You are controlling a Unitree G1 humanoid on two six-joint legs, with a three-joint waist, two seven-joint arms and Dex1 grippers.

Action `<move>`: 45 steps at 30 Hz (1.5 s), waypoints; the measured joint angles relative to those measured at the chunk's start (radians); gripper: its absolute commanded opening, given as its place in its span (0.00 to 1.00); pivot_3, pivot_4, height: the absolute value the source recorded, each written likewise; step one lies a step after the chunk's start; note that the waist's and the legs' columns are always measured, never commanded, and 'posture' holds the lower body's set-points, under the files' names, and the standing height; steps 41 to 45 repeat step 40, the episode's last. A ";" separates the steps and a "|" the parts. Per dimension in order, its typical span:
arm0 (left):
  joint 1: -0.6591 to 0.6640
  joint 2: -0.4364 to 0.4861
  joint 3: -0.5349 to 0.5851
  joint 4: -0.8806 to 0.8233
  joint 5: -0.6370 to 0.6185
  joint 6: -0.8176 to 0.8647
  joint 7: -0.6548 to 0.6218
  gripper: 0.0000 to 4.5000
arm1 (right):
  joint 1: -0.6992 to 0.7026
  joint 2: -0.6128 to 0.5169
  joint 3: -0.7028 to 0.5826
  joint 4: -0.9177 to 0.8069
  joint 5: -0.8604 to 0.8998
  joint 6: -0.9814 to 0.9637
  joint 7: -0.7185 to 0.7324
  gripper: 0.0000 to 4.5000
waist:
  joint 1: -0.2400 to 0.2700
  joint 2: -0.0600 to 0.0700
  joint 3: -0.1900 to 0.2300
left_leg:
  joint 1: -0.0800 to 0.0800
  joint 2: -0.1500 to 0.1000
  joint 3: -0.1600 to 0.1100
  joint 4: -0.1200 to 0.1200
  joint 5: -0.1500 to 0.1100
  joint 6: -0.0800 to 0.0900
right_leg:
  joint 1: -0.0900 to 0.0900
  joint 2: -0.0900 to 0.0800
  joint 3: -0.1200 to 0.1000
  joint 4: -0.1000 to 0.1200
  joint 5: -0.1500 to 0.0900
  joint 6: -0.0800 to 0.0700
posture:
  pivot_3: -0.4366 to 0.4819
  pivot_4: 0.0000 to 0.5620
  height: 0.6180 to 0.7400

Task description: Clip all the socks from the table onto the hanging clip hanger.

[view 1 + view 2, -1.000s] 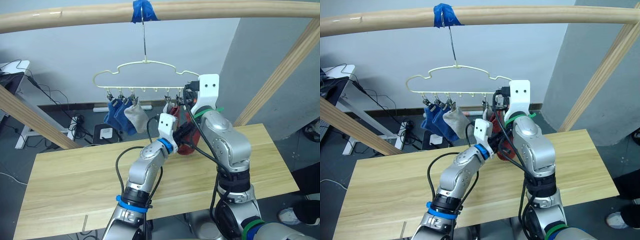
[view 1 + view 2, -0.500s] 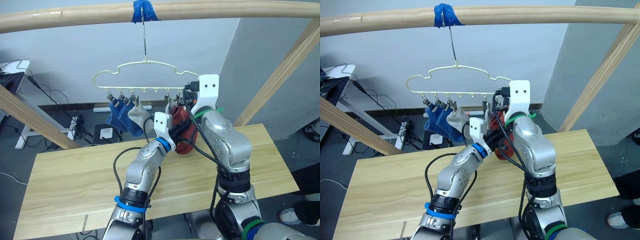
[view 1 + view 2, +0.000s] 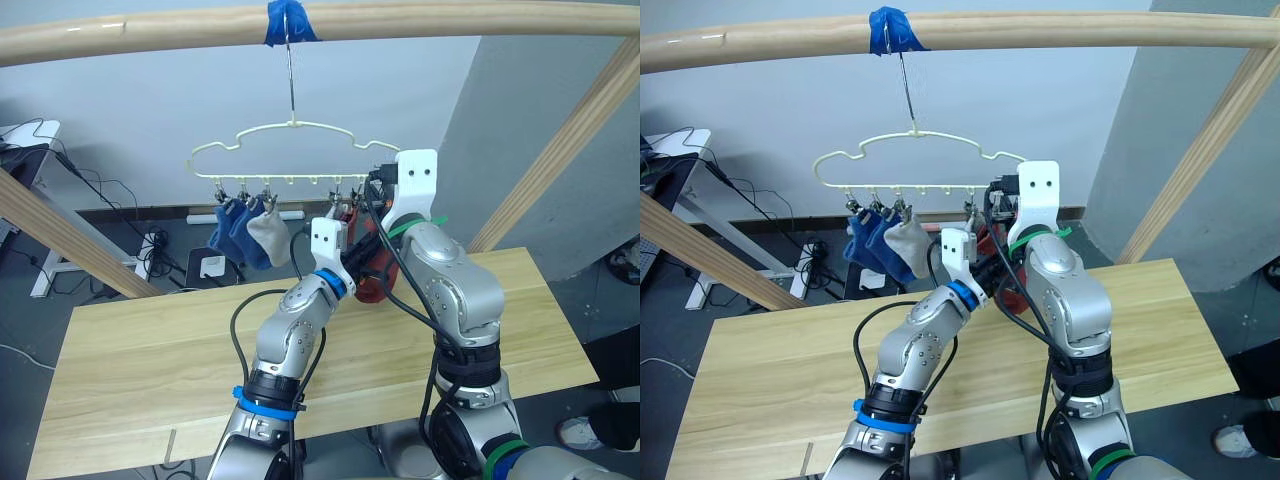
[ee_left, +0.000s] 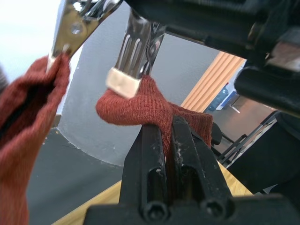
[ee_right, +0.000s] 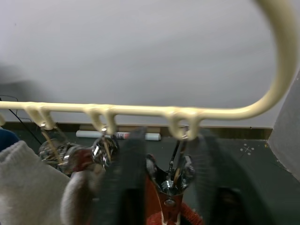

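1. Hanging from a blue-taped wooden pole (image 3: 300, 20) by its metal hook, the clip hanger (image 3: 290, 140) sits above the far edge of the desk (image 3: 150, 360) in the left eye view. Two blue socks (image 3: 232, 228) and a grey sock (image 3: 268, 235) dangle from clips toward its left end.
2. Raised side by side under the hanger's right end, both arms meet at a rust-red sock (image 3: 372, 282), which hangs between them just above the desk's far edge.
3. From the right eye view, the same layout shows: the desk top carries no socks, and the red fabric (image 3: 990, 245) sits behind the left arm's white wrist block.
4. From the left wrist view, the left gripper (image 4: 169, 140) has its two black fingers pressed together, clamped on a fold of the rust-red sock (image 4: 140, 103). A metal clip (image 4: 136, 51) with a pale pad touches the sock's upper edge. A second red sock (image 4: 23, 117) hangs beside it from another clip (image 4: 70, 28).
5. From the right wrist view, the right gripper (image 5: 164, 173) has its fingers apart, straddling a metal clip (image 5: 176, 171) under the hanger's yellow bar (image 5: 140, 110), with red fabric just below it.
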 measured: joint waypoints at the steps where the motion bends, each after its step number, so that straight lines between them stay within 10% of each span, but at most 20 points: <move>1: 0.000 0.000 0.000 0.000 0.000 0.000 0.000 0.00 | 0.000 0.000 -0.002 -0.002 0.000 0.000 0.000 0.58 | 0.000 0.000 0.000 | 0.000 0.000 0.000 0.000 0.000 0.000 | 0.000 0.000 0.000 0.000 0.000 0.000 | 0.18 0.43 1.00; 7: 0.001 0.024 -0.017 0.000 0.024 -0.005 -0.013 0.30 | 0.026 -0.003 -0.031 -0.068 0.023 0.002 0.020 1.00 | -0.001 0.000 0.000 | 0.000 0.000 0.000 0.000 0.000 0.000 | 0.000 0.000 0.000 0.000 0.000 0.000 | 0.18 0.42 1.00; 18: 0.153 0.344 -0.110 -0.115 0.161 -0.072 -0.220 0.99 | 0.152 -0.315 -0.059 -0.336 0.227 0.096 0.315 1.00 | 0.003 0.000 0.000 | 0.000 0.000 0.000 -0.002 0.000 0.000 | 0.000 0.000 0.000 -0.001 0.000 0.000 | 0.21 0.40 1.00; 32: 0.257 0.912 0.180 -0.366 0.106 0.108 -0.406 1.00 | 0.296 -0.882 -0.185 -0.215 0.352 -0.191 0.870 1.00 | 0.029 0.000 0.001 | 0.005 0.001 0.002 -0.009 0.000 0.000 | 0.000 0.001 0.002 -0.002 0.000 0.000 | 0.33 0.33 1.00; 45: 0.204 0.944 0.237 -0.216 0.078 0.065 -0.505 1.00 | 0.303 -0.946 -0.188 -0.096 0.349 -0.336 0.971 1.00 | 0.086 -0.001 0.000 | 0.003 0.000 0.002 -0.009 0.000 0.000 | 0.000 -0.001 0.000 -0.003 -0.001 -0.001 | 0.34 0.31 1.00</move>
